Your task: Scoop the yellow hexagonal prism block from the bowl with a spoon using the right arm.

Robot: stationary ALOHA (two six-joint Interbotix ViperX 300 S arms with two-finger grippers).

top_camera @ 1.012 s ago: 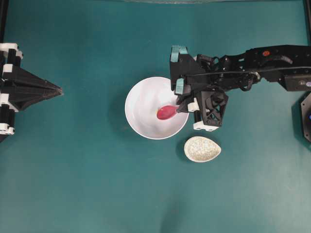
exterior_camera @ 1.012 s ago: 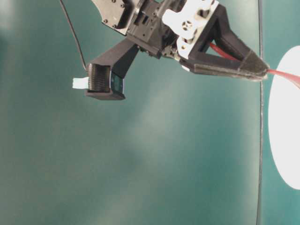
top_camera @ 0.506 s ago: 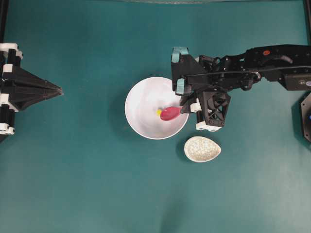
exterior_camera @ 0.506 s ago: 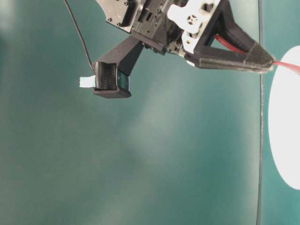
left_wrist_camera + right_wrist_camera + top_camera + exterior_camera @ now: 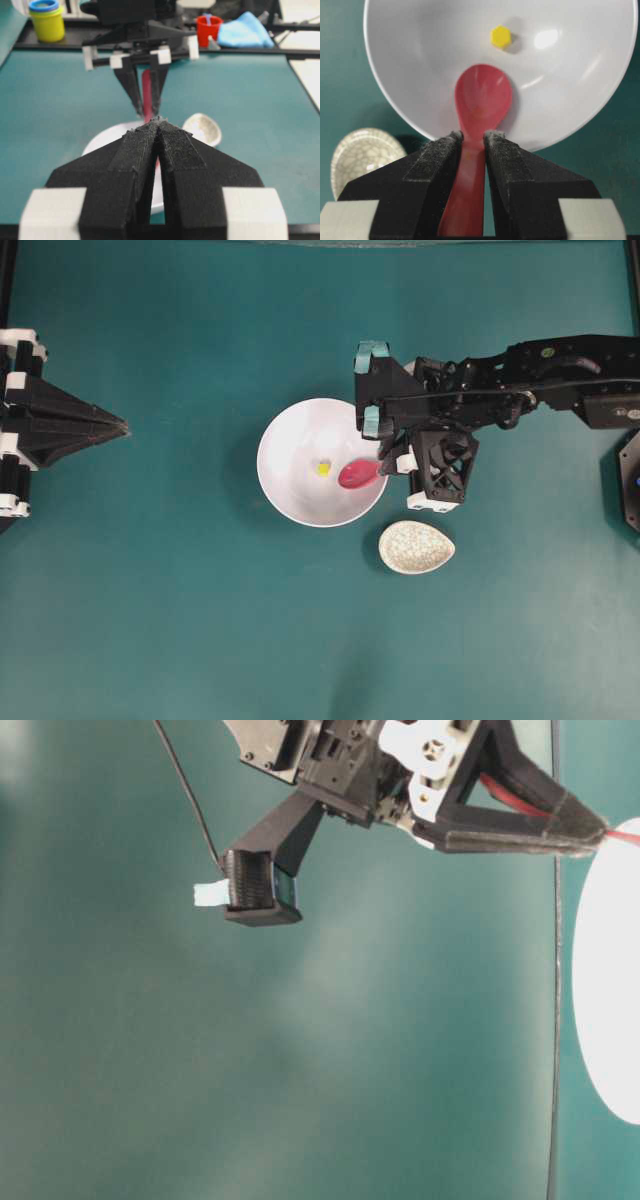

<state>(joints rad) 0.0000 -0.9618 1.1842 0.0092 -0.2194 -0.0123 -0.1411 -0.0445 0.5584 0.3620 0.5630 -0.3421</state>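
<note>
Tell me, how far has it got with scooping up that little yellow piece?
Done: the right gripper is clamped on the pink-red spoon, whose scoop sits inside the white bowl. In hand: lining up behind the yellow hexagonal block, which lies just beyond the tip, untouched. Left: sliding under it and lifting it out.

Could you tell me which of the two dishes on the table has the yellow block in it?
The large plain white bowl holds the yellow block, beside the pink-red spoon. The small speckled beige oval dish beside it holds nothing.
</note>
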